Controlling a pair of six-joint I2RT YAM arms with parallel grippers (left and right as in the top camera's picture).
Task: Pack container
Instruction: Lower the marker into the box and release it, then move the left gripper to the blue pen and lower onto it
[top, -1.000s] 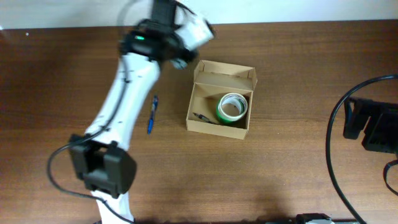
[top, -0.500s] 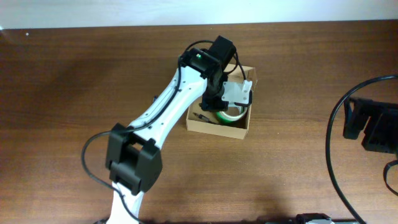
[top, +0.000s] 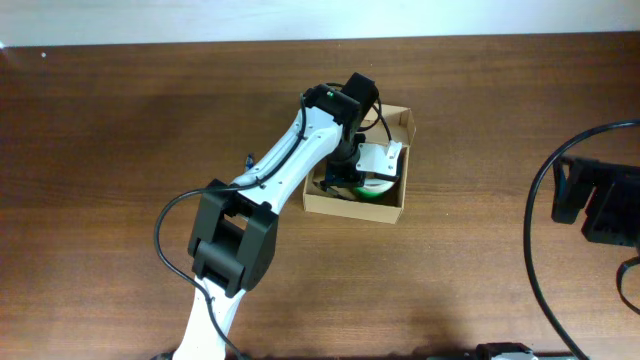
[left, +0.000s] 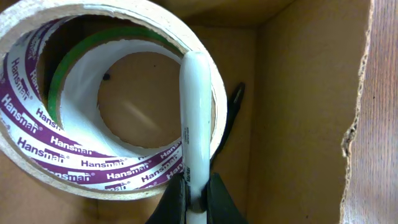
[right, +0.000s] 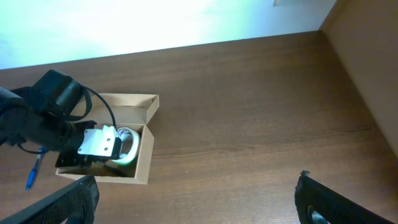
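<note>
The container is a tan cardboard box (top: 356, 209) with its flap lid open at the back. My left gripper (top: 345, 178) is down inside it, shut on a white marker (left: 196, 112). In the left wrist view the jaws (left: 198, 193) pinch the marker's lower end over a tape roll with purple print (left: 37, 146), and a green-edged roll (left: 59, 81) sits behind that. A black pen (left: 233, 115) lies by the box wall (left: 298, 93). My right gripper (right: 196, 205) is open and empty, far to the right of the box (right: 146, 155).
A blue pen (top: 248, 158) lies on the brown table left of the box, partly under my left arm; it also shows in the right wrist view (right: 32, 171). My right arm (top: 590, 200) and its black cable sit at the table's right edge.
My left arm swung from behind and left of the box to over it, then sank into the box with the white marker. The right arm has not moved.
</note>
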